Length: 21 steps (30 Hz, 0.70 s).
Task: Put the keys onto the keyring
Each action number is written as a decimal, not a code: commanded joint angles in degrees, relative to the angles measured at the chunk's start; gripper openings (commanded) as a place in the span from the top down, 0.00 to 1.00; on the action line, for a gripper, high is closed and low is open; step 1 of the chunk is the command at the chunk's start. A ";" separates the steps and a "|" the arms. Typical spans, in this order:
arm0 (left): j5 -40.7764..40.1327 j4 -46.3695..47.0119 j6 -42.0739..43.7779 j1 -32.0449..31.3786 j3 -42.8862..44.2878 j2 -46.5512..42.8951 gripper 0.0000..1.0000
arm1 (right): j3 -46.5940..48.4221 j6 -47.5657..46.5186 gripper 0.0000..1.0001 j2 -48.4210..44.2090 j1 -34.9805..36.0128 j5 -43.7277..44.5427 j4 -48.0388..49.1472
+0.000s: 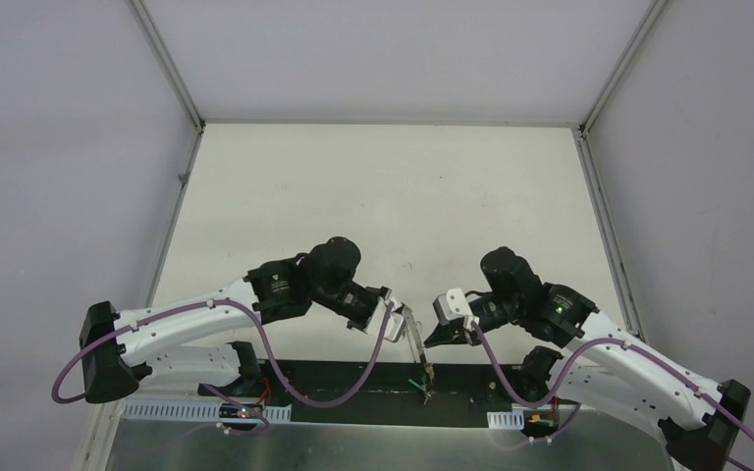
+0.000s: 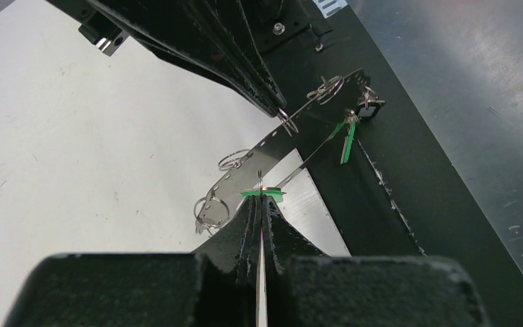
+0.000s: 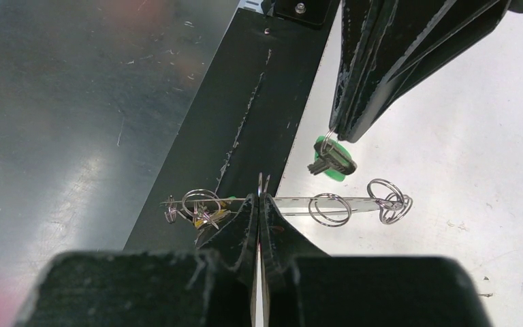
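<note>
Keyring, a thin grey metal band strung with small split rings, was held off the surface between the two arms. It lay over the near edge of the white table and the black strip bordering it. The right gripper was closed tight on the middle of the keyring, its fingers pressed together with the band across their tips. The left gripper was likewise pinched narrow, holding the green key by the little ring at its head. The key dangled just beside the band; contact could not be told. A green tag and a yellow piece hung at the band's near end, over the black strip.
</note>
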 commanded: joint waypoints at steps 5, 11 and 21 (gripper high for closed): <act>-2.44 3.00 -2.74 -2.79 4.49 2.90 1.00 | 2.86 1.42 1.00 -0.56 0.41 -1.17 4.05; -3.51 3.27 -3.91 -4.28 4.91 3.54 1.00 | 2.86 2.31 1.00 -0.51 0.41 -0.44 4.41; -6.78 3.21 -3.89 -6.94 5.14 4.81 1.00 | 2.69 3.11 1.00 -0.34 0.41 -0.50 5.45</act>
